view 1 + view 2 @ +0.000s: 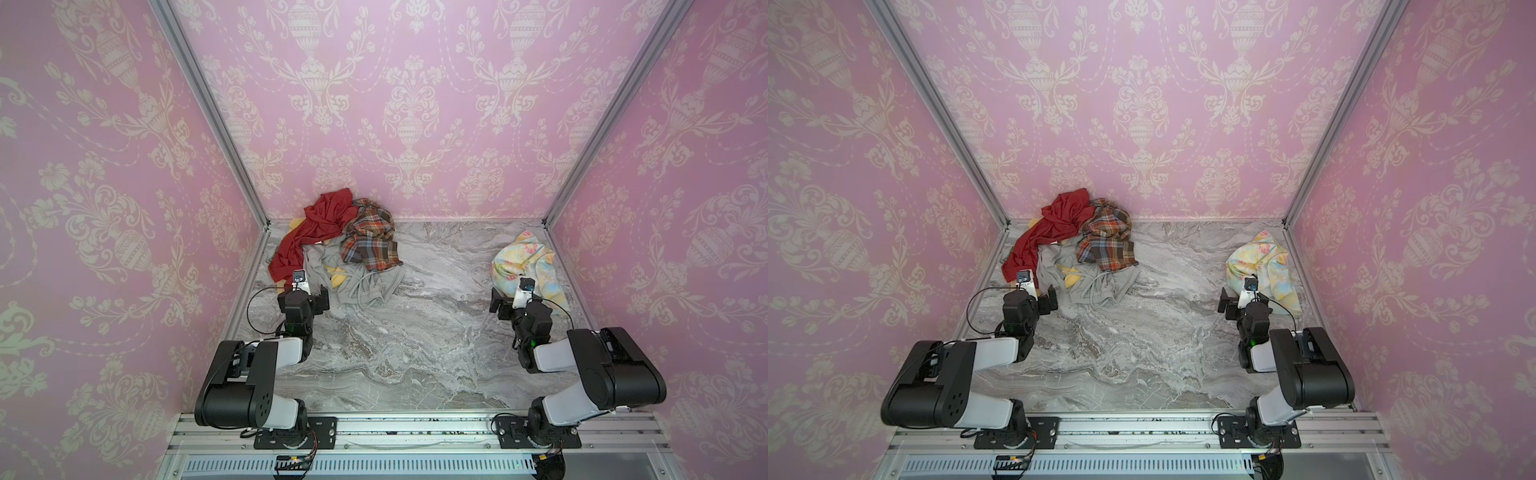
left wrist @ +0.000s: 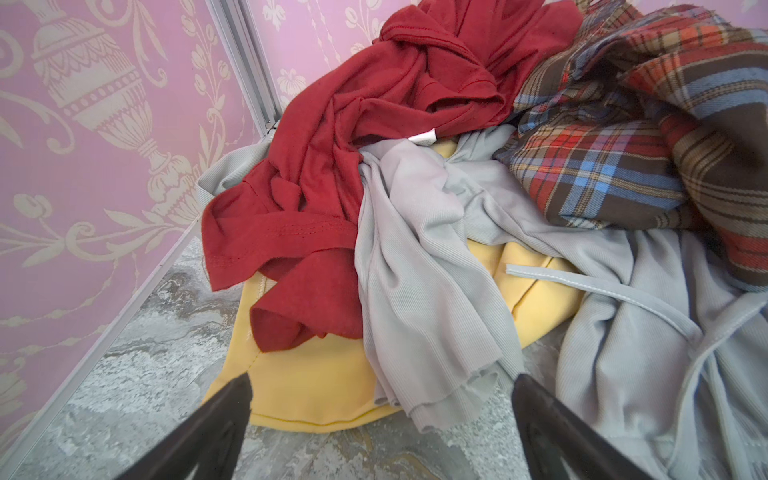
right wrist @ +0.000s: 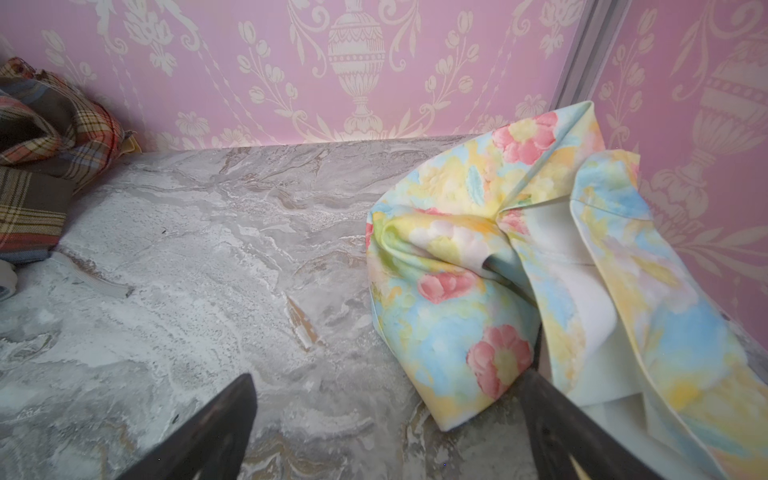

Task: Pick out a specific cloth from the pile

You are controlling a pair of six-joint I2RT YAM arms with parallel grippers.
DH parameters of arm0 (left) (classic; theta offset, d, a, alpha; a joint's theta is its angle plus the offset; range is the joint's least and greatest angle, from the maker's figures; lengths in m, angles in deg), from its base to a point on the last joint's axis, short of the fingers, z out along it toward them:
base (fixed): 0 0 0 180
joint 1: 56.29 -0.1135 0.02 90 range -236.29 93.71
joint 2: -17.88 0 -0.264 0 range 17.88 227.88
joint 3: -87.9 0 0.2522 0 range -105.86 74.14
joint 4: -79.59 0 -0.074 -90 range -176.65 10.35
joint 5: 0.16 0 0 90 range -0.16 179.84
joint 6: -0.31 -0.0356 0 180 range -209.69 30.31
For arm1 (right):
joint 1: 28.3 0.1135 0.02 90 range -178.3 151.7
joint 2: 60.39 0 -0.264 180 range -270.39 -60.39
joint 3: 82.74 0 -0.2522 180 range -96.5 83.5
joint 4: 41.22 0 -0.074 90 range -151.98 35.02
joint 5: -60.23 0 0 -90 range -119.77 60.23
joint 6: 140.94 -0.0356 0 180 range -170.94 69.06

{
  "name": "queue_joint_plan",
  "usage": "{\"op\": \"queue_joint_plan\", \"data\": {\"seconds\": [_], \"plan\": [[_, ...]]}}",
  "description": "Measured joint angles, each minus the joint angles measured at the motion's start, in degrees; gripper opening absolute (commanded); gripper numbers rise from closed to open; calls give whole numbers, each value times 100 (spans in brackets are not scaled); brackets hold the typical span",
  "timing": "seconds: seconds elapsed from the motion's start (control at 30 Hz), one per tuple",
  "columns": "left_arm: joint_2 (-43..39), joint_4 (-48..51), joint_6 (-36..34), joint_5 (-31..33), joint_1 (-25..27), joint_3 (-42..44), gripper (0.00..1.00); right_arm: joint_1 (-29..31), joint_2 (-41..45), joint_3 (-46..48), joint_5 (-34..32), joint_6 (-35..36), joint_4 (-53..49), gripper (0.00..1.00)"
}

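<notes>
The right gripper (image 3: 390, 380), nearest to the lens, stands fully open and holds nothing; one finger is just beside a fold of the cloth (image 3: 457, 291). The cloth lies crumpled near the far right corner of the bench (image 1: 436, 332), well apart from the pile (image 1: 345, 245) in the far left corner. The left gripper (image 2: 382, 386) faces the pile, wide open and empty. I judge the picking done; the next move is only to draw back without snagging fabric. A white tag (image 2: 424, 137) on the red garment (image 2: 332, 187) is unreadable.
</notes>
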Motion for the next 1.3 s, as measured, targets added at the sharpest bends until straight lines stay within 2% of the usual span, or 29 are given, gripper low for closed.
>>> {"op": "queue_joint_plan", "data": {"seconds": [0.43, 0.57, 0.73, 0.8, 0.93, 1.3], "plan": [[339, 350, 2, -372, -120, -531, 99, 0, -63, 59, -11, -114, 420, 99], [660, -431, -20, -531, -120, -264, 99, 0, -63, 59, -11, -131, 455, 100], [1130, -684, -22, -542, -133, -90, 99, 0, -63, 59, -9, -131, 459, 100], [1130, -826, -22, -540, -138, -92, 99, 0, -63, 0, 0, -129, 297, 100], [1130, -1010, -22, -538, -160, -92, 99, 0, -63, -697, 236, -81, -767, 100], [1130, -1086, -22, -538, -160, -92, 99, 0, -48, -881, 492, -17, -1270, 100]]}}
